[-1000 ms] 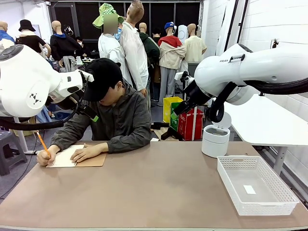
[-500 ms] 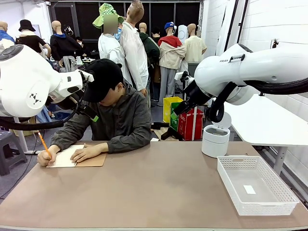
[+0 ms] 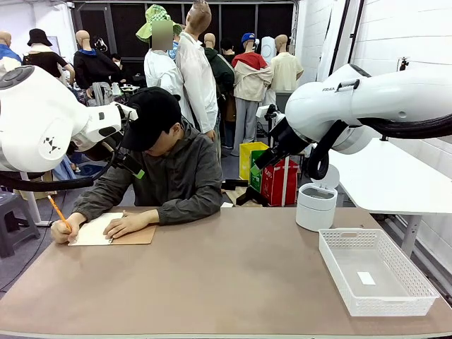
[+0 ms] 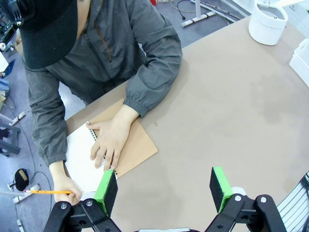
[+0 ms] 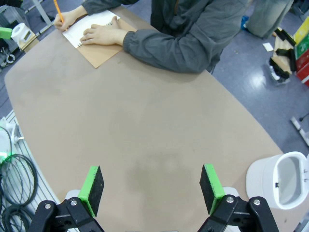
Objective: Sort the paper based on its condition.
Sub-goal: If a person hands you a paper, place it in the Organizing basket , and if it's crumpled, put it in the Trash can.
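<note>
While the person writes: I hold both arms high and off the desk [image 3: 233,282], since no loose sheet is free to take.
Step in hand: waiting for a hand-over, I judge; doing it well means staying clear of the person's hands and the pencil [image 3: 58,212].
Left claw [image 4: 164,186]: pads wide apart, nothing between them, hanging over the desk edge near the notepad [image 4: 140,147].
Right claw [image 5: 151,188]: pads wide apart, gripping nothing, above bare desk.
Paper [image 3: 95,229]: the top sheet lies on the notepad at the far left, under the person's hands, not yet torn off as far as I can tell.
Next approach: I'd come in low and flat, pinching a sheet by its free edge.
Count, sheets: one in use; a small white scrap [image 3: 366,278] lies in the basket [image 3: 339,272].
Count, containers: one white mesh basket, one white round bin [image 3: 316,206].
Count, claws: two.
</note>
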### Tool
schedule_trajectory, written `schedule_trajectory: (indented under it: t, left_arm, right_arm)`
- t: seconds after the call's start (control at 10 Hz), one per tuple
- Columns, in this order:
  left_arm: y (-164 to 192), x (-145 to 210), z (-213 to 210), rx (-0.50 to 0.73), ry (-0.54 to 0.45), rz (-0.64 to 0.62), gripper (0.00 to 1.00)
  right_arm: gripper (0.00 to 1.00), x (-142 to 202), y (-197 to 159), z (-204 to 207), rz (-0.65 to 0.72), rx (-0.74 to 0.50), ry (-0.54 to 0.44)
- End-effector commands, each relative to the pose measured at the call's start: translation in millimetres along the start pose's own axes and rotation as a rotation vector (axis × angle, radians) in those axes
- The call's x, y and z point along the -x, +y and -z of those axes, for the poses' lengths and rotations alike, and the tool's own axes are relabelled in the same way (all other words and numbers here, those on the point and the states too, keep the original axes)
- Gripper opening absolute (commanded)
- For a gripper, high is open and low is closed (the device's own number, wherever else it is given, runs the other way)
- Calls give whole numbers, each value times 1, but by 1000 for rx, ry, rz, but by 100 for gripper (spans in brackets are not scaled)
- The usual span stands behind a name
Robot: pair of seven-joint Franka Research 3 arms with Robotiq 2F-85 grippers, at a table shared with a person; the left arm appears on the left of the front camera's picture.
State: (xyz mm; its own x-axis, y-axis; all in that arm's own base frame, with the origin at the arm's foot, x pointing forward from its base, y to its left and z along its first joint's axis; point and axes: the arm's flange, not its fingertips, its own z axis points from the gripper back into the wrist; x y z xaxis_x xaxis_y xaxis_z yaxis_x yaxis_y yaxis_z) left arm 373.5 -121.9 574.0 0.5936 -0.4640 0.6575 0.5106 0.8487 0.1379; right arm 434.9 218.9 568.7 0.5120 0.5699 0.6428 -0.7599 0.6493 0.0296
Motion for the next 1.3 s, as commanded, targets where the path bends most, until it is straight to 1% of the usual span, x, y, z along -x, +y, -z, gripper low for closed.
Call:
schedule_trajectory:
  t: [0.0, 1.2]
  left_arm:
    - [1, 0, -1, 1, -2, 1, 100]
    - [1, 0, -1, 1, -2, 1, 100]
  right_arm:
    - [100, 0, 0, 2, 1, -1, 1]
    - [100, 0, 0, 2, 1, -1, 1]
